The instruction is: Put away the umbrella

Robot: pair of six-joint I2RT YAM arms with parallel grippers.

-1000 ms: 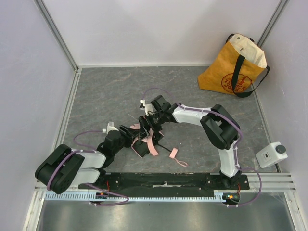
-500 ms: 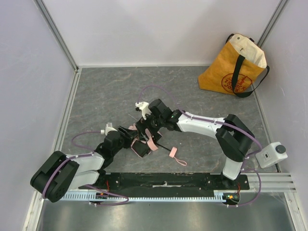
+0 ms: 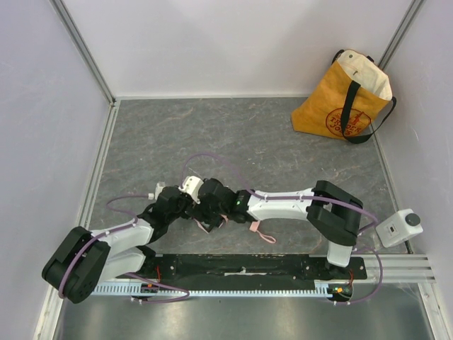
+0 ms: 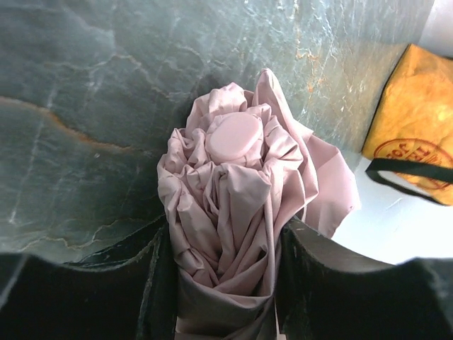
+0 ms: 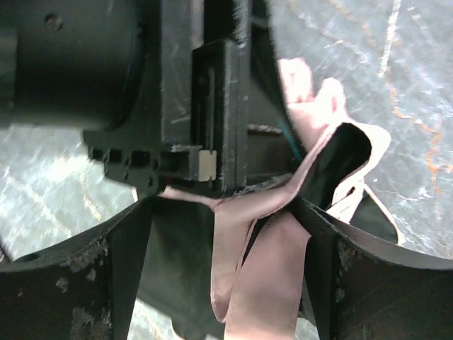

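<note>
The pale pink umbrella (image 4: 233,177) is bunched into a folded bundle, its round cap facing toward the left wrist camera. My left gripper (image 4: 225,235) is shut on the bundle, a finger pressing each side. From above, only bits of pink fabric (image 3: 207,225) show under the two wrists, while the small pink handle (image 3: 253,227) and its strap lie on the floor to the right. My right gripper (image 5: 223,212) stands open right against the left gripper's black body (image 5: 205,106). Loose pink flaps (image 5: 262,283) hang between its jaws, with a gap on the left side.
A yellow tote bag (image 3: 343,95) stands open at the back right corner, also in the left wrist view (image 4: 417,127). A small white box (image 3: 398,227) sits at the right edge. The black base rail (image 3: 241,265) runs along the near edge. White walls enclose the grey floor.
My right arm has swung down and to the left until its gripper meets the left gripper at the umbrella. The loose fabric is more gathered. The right jaws have narrowed slightly.
</note>
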